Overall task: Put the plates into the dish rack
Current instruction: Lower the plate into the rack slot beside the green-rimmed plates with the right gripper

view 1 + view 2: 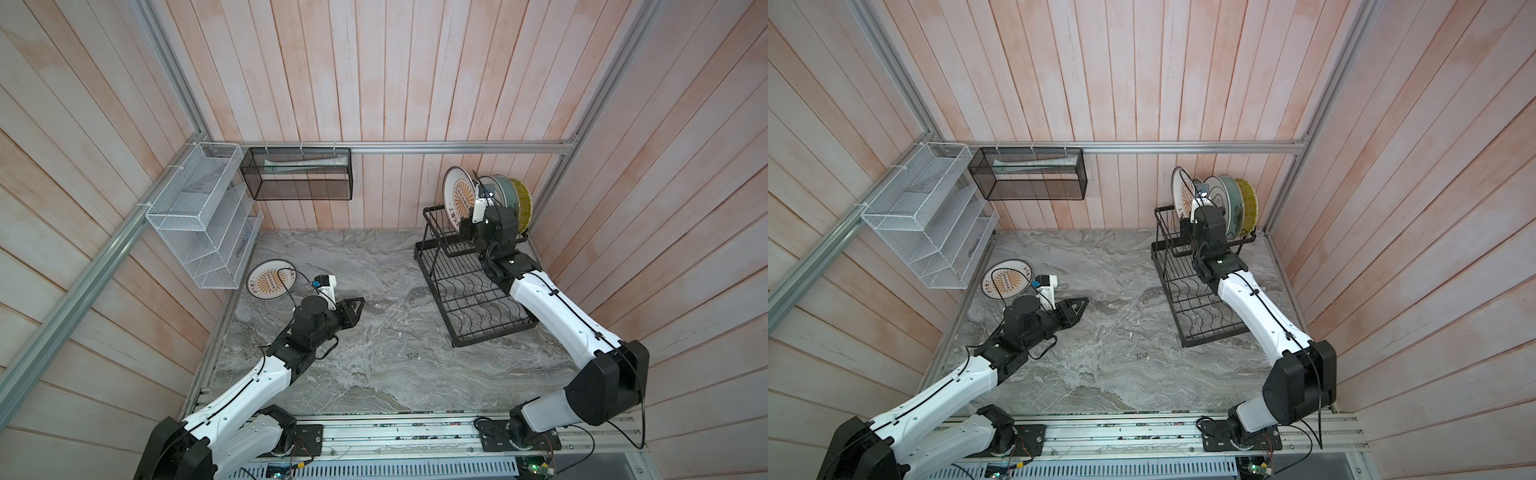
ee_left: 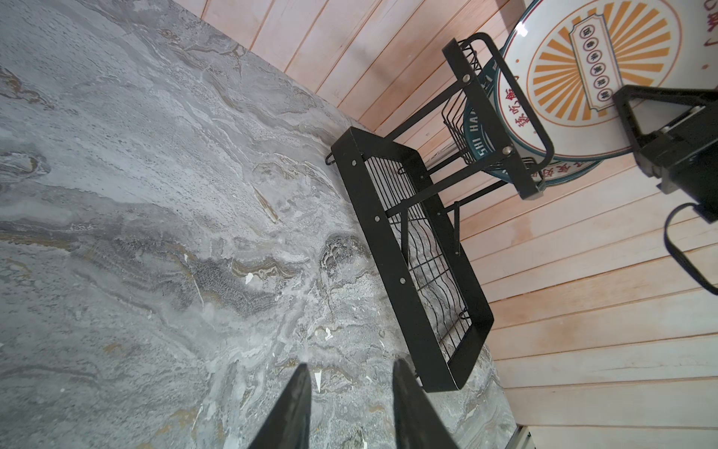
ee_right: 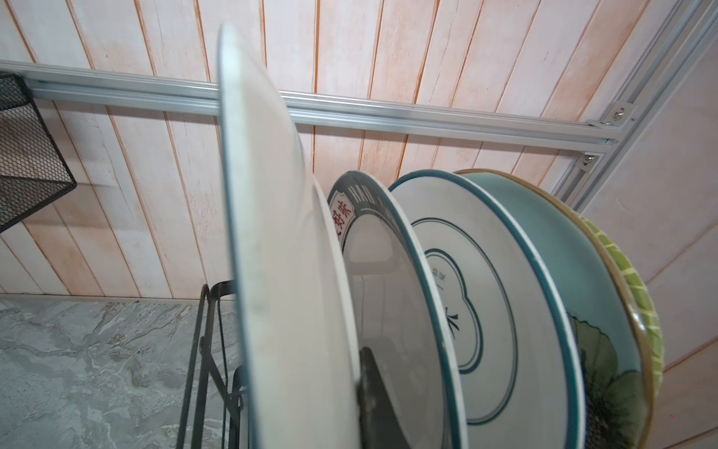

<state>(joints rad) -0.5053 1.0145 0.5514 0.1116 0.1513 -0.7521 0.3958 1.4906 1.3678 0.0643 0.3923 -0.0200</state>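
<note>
At the far right dish rack (image 1: 432,232), your right gripper (image 3: 359,392) pinches a sunburst plate (image 1: 457,199). Your left gripper (image 2: 351,367) hangs half open, empty

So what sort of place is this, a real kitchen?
Probably a mock kitchen corner built for robot trials: a marble-look countertop and a dish rack holding plates, but boxed in by aluminium rails, with two robot arms mounted in front.

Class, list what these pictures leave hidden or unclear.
Held sunburst plate: bottom edge cut off in right wrist view, hidden by right gripper in a top view.
Yellow plate: face behind teal plate, right wrist view.
Black mesh basket: contents too small, top view.
</note>
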